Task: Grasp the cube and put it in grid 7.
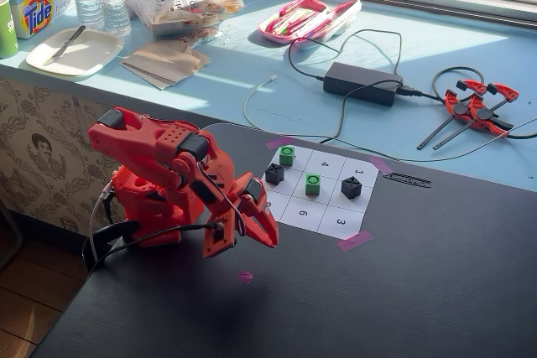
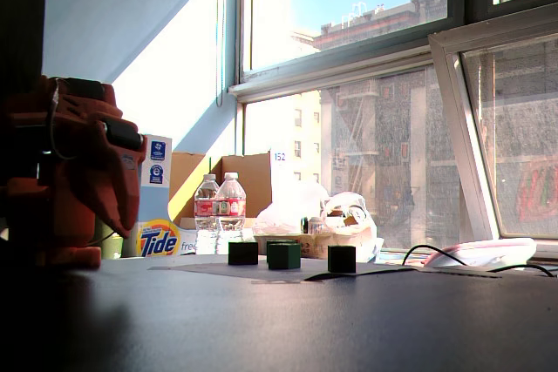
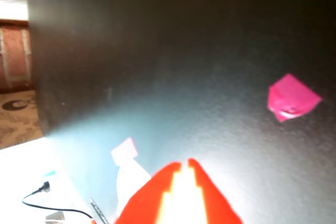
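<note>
Two green cubes stand on the numbered sheet in a fixed view. One cube (image 1: 287, 155) sits on the far-left corner cell, grid 7 (image 1: 299, 153), and covers its digit. The other cube (image 1: 313, 184) sits on the middle cell. My red gripper (image 1: 267, 241) hangs over the dark table at the sheet's near-left corner, well short of both cubes. In the wrist view the gripper (image 3: 184, 162) has its jaws together with nothing between them, and no cube shows. The low fixed view shows a dark green cube (image 2: 283, 255) between two black ones.
Black cubes (image 1: 274, 173) (image 1: 351, 187) stand on two other cells. Pink tape (image 1: 354, 241) holds the sheet's corners, and a pink scrap (image 3: 291, 97) lies on the table below the gripper. A power brick (image 1: 362, 83), cables and red clamps (image 1: 478, 105) lie on the blue sill behind.
</note>
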Robot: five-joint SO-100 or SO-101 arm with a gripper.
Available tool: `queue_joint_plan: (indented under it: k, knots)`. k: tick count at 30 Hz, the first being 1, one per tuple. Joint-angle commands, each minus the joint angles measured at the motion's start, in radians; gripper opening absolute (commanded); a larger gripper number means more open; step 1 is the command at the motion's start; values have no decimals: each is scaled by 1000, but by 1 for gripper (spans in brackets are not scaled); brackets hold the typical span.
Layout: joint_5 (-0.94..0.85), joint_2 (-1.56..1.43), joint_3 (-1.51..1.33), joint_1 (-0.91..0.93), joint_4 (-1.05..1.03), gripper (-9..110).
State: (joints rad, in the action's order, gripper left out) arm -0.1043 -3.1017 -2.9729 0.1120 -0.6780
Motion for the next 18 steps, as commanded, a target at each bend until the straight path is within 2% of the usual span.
queue_joint_plan:
  k: [1, 18]
  knots:
    - [11, -21, -14, -6, -57, 0]
    - [20, -127, -72, -20, -267, 3]
